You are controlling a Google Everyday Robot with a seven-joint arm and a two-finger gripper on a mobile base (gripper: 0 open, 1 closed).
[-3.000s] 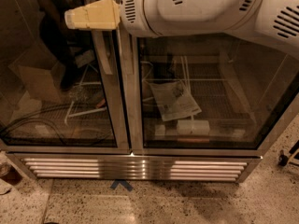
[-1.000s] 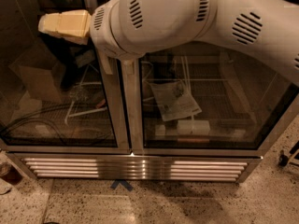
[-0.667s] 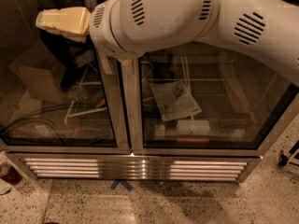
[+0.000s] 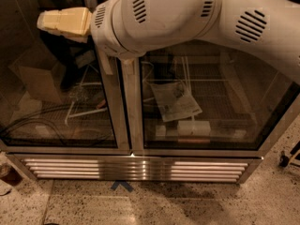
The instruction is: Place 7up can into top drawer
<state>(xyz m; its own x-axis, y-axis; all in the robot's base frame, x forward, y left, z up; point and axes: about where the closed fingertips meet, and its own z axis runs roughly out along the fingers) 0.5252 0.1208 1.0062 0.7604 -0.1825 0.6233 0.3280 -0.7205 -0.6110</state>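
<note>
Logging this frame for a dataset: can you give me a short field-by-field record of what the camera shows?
gripper: cream-coloured, upper left, before the left glass door
arm: white, across the top
cabinet: two glass doors, metal grille below
inside right: printed sheet, white box
inside left: dark cables
floor: speckled, blue arrow mark
7up can: not in view
top drawer: not in view

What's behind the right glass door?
A paper and a white box. The arm hides the top; its end effector is upper left.
</note>
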